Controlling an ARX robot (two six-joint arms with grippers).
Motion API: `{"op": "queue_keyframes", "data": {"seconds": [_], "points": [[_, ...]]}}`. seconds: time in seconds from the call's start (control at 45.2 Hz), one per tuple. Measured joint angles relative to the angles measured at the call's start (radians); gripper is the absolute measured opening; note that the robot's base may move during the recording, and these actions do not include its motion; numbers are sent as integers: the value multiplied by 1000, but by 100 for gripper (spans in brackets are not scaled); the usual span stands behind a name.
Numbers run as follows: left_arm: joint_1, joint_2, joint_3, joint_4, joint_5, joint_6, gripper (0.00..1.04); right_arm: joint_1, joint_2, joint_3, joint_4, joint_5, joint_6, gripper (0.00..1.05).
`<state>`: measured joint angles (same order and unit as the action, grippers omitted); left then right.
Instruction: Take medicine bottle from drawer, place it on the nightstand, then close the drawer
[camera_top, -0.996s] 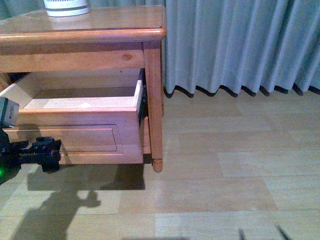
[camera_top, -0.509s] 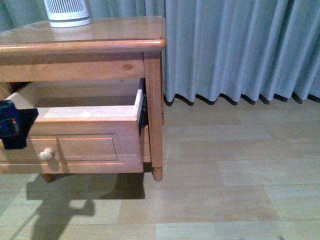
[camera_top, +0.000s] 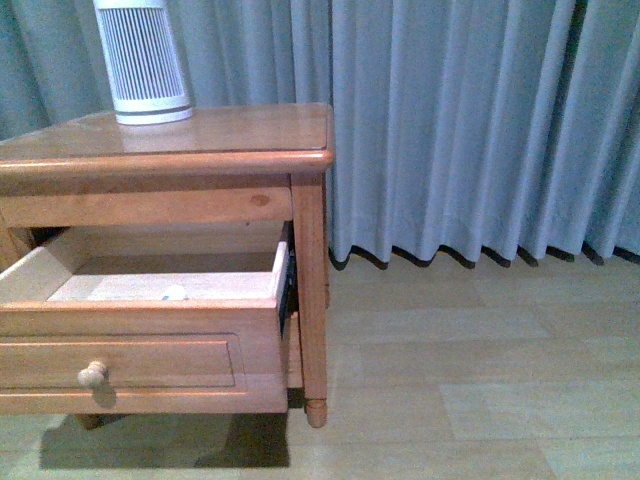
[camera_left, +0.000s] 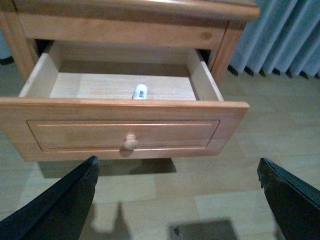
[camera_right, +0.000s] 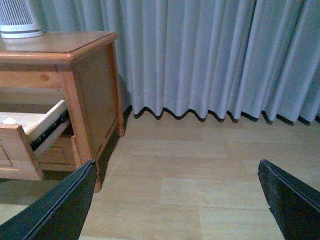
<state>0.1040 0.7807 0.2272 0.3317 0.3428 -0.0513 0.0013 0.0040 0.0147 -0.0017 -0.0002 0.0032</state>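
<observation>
While left tool (camera_left: 176, 161) and right tool (camera_right: 176, 162) agape, white cylindrical medicine bottle (camera_left: 140, 91) in pale-wood drawer (camera_left: 75, 135)

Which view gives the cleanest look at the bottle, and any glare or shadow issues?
Left wrist view: bottle sharp and evenly lit inside the drawer, only the back of the drawer shaded. Front view: soft, bluish cast, bottle just a pale blob behind the drawer front, sheen on the nightstand top, dark shadow on the floor below. Right wrist view: bottle barely peeks in at the edge.
</observation>
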Motion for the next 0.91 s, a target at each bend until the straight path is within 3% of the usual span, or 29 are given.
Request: {"op": "queue_keyframes", "data": {"seconds": [0.133,0.354,0.443,0.509,0.863,0.907], "points": [[-68,-205,-40,-116,-114,-62,98,0,0,0,0,0,0,98],[-80,-242,-48,-127,-135,-92,98,0,0,0,0,0,0,98],[-99,-259,-109,30,-297,-24,84,0,0,0,0,0,0,98],[-99,-293,-134,56,-342,8,70,0,0,0,0,0,0,98],[-101,-434,-182,-28,-343,36,3,0,0,0,0,0,0,98],[-101,-450,-192,-27,-343,40,3,0,0,0,0,0,0,98]]}}
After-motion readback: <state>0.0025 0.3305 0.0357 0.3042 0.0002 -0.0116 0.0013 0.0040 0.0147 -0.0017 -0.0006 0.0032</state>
